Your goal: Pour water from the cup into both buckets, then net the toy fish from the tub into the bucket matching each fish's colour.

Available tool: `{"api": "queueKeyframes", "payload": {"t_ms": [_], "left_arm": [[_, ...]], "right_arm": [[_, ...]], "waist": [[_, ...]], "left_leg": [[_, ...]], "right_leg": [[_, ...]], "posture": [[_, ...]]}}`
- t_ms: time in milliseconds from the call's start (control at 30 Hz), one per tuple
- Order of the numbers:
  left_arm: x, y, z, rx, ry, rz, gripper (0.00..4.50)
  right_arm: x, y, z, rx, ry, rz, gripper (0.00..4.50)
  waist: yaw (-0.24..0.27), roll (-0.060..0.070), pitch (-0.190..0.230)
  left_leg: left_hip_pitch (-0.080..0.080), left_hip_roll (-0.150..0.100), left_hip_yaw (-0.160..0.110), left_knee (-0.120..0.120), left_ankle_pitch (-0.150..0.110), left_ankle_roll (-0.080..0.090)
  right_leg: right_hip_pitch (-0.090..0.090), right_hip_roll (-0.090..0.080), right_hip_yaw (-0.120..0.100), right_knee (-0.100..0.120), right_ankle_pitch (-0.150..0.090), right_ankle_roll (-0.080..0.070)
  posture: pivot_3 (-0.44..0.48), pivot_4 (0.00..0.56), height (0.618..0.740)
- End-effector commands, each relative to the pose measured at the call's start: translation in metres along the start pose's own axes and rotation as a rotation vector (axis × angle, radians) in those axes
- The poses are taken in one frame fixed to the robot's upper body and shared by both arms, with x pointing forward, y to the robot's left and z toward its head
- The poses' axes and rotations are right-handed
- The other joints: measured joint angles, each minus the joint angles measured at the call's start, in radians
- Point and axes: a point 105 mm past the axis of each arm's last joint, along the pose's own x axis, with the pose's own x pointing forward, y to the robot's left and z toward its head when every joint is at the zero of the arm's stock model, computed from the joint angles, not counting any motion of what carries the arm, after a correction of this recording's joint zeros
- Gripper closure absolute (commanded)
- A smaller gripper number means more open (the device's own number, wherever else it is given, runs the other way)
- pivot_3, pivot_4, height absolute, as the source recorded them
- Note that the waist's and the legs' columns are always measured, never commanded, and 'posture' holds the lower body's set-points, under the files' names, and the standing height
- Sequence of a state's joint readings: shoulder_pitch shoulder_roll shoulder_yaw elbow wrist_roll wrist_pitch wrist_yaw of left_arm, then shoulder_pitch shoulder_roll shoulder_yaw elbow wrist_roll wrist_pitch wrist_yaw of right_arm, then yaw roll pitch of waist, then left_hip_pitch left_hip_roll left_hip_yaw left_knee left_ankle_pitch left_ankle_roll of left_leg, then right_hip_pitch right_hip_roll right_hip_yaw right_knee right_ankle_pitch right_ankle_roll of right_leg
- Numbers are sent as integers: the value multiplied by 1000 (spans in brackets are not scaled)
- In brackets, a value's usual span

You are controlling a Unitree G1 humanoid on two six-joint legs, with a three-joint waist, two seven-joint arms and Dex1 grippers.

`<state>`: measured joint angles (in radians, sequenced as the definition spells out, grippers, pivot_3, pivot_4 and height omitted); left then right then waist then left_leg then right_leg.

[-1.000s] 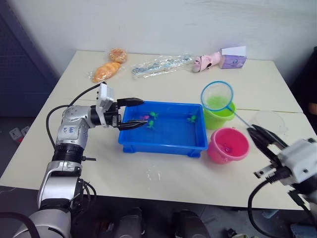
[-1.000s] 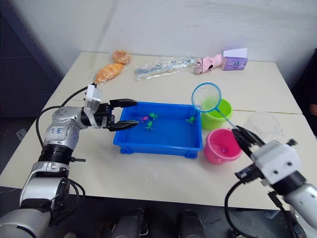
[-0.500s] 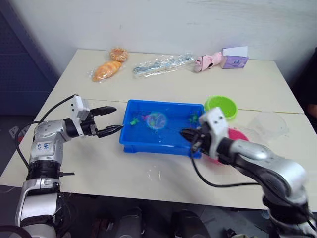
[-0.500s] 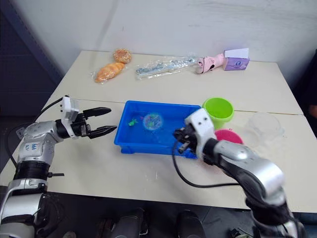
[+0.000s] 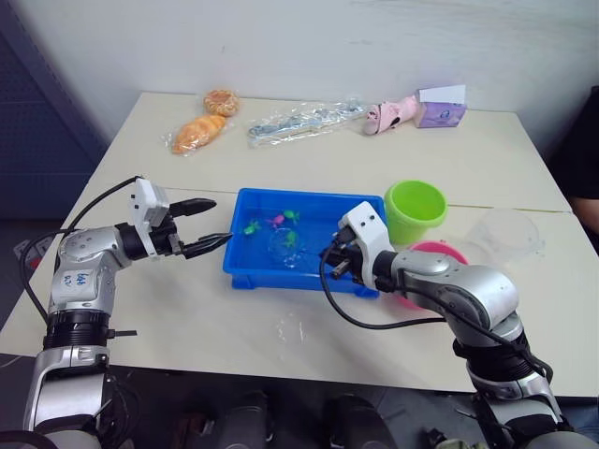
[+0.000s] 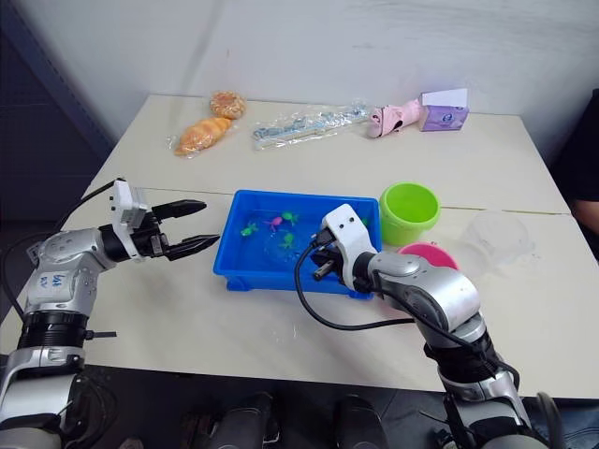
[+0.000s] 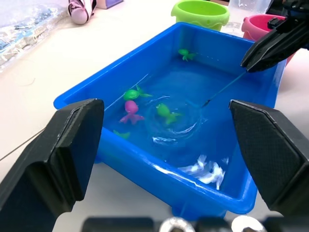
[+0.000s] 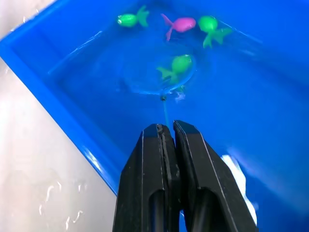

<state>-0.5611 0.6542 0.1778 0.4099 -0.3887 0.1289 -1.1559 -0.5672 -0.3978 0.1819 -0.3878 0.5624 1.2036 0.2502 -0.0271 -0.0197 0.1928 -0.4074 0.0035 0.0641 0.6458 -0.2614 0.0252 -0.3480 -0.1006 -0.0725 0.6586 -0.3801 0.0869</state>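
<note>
Gripping net (image 8: 157, 72) handle, right end effector (image 8: 166, 133) over tub (image 5: 245, 271).

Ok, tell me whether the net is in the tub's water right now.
Yes: the right gripper holds the net dipped in the tub, its hoop around a green fish.

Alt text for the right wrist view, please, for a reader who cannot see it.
The right gripper, fingers shut on the net handle, holds the hoop underwater in the blue tub around a green fish. Past it swim two more green fish and one pink fish.
</note>
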Motion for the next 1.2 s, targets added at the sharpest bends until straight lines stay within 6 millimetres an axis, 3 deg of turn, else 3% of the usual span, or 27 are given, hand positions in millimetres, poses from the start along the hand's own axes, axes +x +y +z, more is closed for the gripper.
{"api": "queueKeyframes", "payload": {"t_ms": [33, 333, 633, 1200], "left_arm": [[-3, 2, 11, 35, -20, 5, 43], [0, 3, 13, 41, -23, -4, 43], [1, 3, 12, 43, -23, -2, 43], [0, 2, 11, 41, -16, -3, 43]], "right_arm": [[1, -7, 12, 2, -34, -42, 4500], [12, -11, 17, 22, -19, -53, 4500], [25, -3, 28, 21, -48, -15, 4500], [38, 7, 30, 40, -96, 15, 4500]], "waist": [[-3, 0, 0], [-3, 0, 0], [-4, 0, 0], [-4, 0, 0]], "left_leg": [[0, 0, 0, 0, 0, 0], [-5, 0, 2, -1, 1, -1], [-7, 0, 2, -1, 1, -2], [-13, 0, 1, 1, 1, -2]], "right_leg": [[0, 0, 0, 0, 0, 0], [-7, 0, 1, 2, 0, 0], [-10, 0, 1, 4, 0, 0], [-14, 0, -1, 4, 0, 0]], "posture": [[0, 150, 740], [0, 150, 740], [0, 150, 740], [0, 150, 740]]}}
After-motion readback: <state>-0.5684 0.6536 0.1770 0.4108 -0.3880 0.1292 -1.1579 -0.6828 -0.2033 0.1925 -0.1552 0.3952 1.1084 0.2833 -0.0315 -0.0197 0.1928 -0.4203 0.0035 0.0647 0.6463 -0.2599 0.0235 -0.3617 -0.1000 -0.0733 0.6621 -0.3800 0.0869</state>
